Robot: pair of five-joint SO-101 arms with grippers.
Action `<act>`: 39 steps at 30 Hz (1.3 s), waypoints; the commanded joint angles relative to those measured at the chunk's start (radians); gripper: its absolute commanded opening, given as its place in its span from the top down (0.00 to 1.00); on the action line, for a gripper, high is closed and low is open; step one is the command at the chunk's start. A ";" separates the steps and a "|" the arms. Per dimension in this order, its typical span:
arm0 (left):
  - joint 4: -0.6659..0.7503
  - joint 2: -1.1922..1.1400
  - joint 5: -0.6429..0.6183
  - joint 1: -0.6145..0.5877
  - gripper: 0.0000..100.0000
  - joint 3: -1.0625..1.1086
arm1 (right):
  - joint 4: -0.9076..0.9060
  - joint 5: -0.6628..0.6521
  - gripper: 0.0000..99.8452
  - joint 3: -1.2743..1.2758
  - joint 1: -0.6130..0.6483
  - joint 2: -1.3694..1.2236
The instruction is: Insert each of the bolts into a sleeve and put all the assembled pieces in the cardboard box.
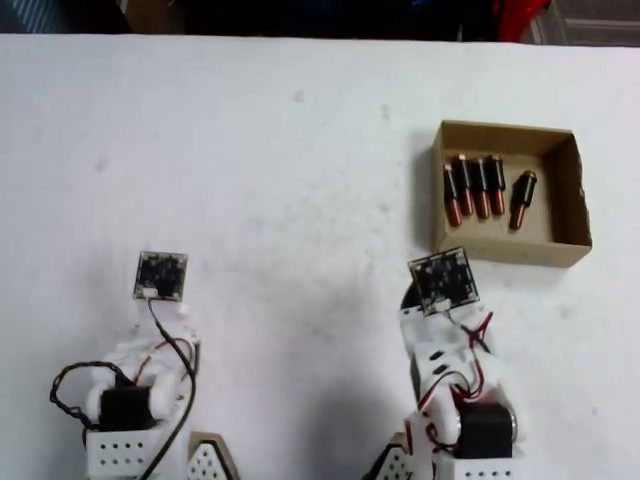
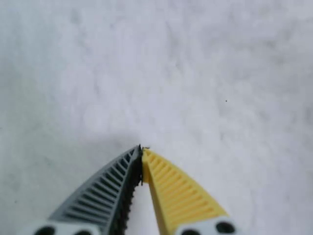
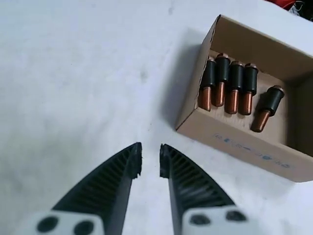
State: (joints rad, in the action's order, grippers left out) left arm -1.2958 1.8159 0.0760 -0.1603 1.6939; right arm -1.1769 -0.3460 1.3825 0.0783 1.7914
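Here, five sleeved bolts inside the cardboard box, left pincer together, right pincer slightly apart.

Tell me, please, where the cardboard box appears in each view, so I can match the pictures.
High view: cardboard box at right, just beyond the right arm.
Left wrist view: left gripper over the white table.
Right wrist view: cardboard box beyond the right gripper.
Shared landmark: the lone tilted piece beside the row of four.
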 commanded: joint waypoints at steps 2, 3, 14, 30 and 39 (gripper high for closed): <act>0.009 0.007 0.011 0.010 0.98 -0.002 | 0.021 -0.006 0.95 0.029 -0.016 0.008; 0.009 0.007 0.011 0.010 0.98 -0.002 | 0.021 -0.006 0.95 0.035 -0.030 0.008; 0.009 0.007 0.011 0.010 0.98 -0.002 | 0.021 -0.006 0.95 0.146 -0.099 0.008; 0.009 0.007 0.011 0.010 0.98 -0.002 | 0.021 -0.005 0.95 0.293 -0.104 0.008; 0.009 0.007 0.011 0.010 0.98 -0.002 | 0.015 -0.005 0.95 0.308 -0.104 0.007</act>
State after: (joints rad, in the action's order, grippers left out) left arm -1.2958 1.8159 0.0760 -0.1603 1.6939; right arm -1.1769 -0.3460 1.6817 -0.0169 1.7898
